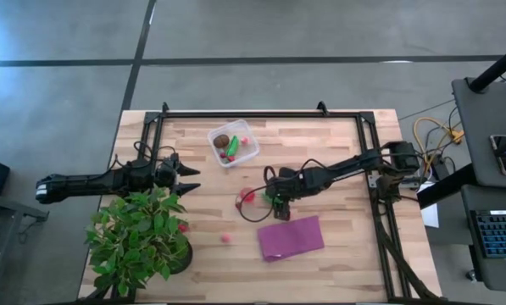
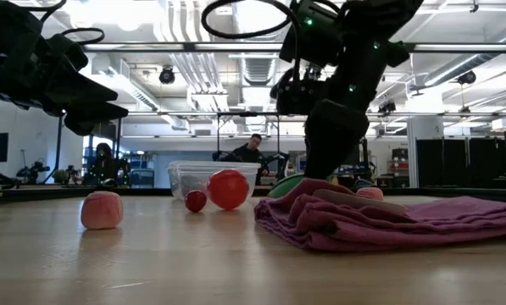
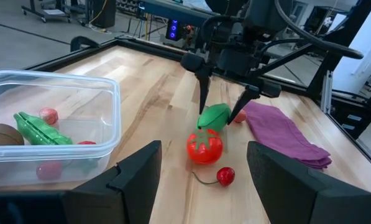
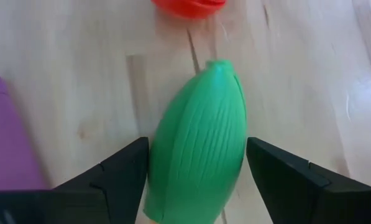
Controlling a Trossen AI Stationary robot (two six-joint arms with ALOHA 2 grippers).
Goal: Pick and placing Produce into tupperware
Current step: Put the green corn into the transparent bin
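Right end effector (image 4: 194, 168) straddling one green piece (image 4: 197, 149), one tomato (image 3: 204, 147) beside

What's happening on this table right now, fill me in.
The robot is sorting toy produce into the tupperware, which already holds a few pieces. The right gripper is down at the middle of the table, open around a green ribbed vegetable that lies beside a red tomato and a cherry. The purple cloth sits close by. The left gripper waits open near the potted plant. A pink piece still lies loose.
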